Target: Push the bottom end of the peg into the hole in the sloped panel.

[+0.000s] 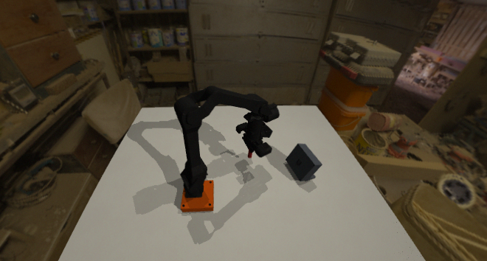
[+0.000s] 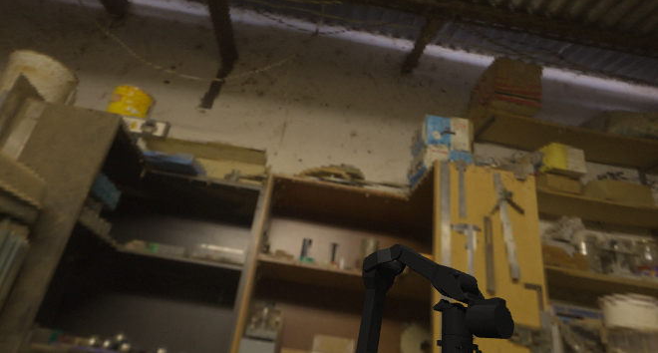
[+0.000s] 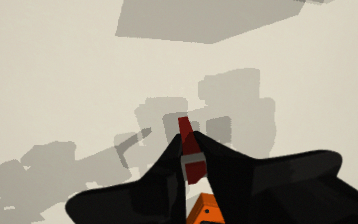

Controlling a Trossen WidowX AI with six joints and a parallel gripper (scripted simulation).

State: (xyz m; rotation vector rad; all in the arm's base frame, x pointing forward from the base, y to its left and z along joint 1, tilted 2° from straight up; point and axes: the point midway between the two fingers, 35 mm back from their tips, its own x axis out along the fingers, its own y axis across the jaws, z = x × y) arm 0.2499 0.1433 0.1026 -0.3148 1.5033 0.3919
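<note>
White table (image 1: pixel 258 223): orange base plate (image 1: pixel 209 204) near middle, dark sloped panel (image 1: pixel 303 161) to its right.

Dim blurred backdrop; bright table (image 1: pixel 258 223), several overlapping hard-edged shadows.
</note>
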